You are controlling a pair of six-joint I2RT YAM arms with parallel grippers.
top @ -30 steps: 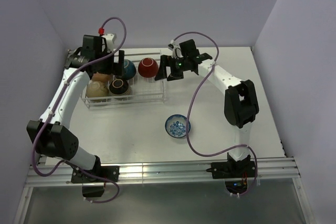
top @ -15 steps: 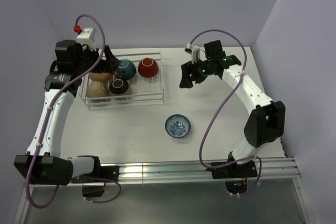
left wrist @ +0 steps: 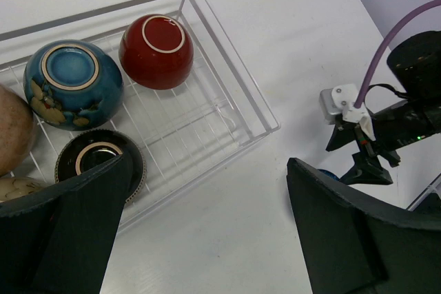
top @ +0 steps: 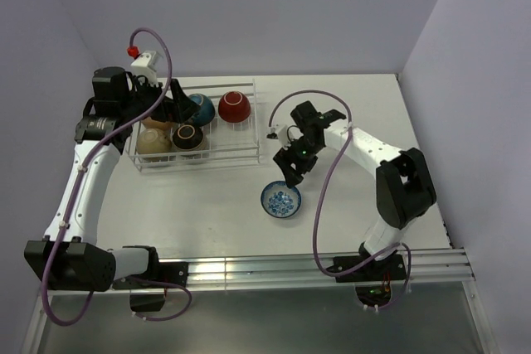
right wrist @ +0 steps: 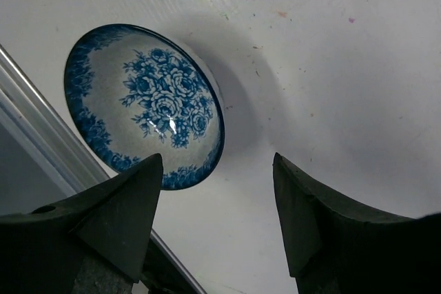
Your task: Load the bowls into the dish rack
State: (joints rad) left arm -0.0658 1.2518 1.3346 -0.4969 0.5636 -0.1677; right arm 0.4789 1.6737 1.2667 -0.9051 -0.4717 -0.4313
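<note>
Blue-and-white bowl (right wrist: 145, 111) | upright | just beside right hand (right wrist: 215, 164) | jaws apart

Front right of the dish rack (left wrist: 200, 118) was just bare grid, so loads of room to come down there. Left end was crowded: teal bowl (left wrist: 74, 82), black bowl (left wrist: 100, 160) and tan ones (left wrist: 10, 132), with the left gripper (top: 177, 104) hanging over them. The patterned bowl (right wrist: 145, 105) sat alone on the table (top: 207, 205) with nothing beside it, right gripper (top: 290, 169) spread wide just above. The rack's low wire wall was, I think, the only thing between bowl and free slots
</note>
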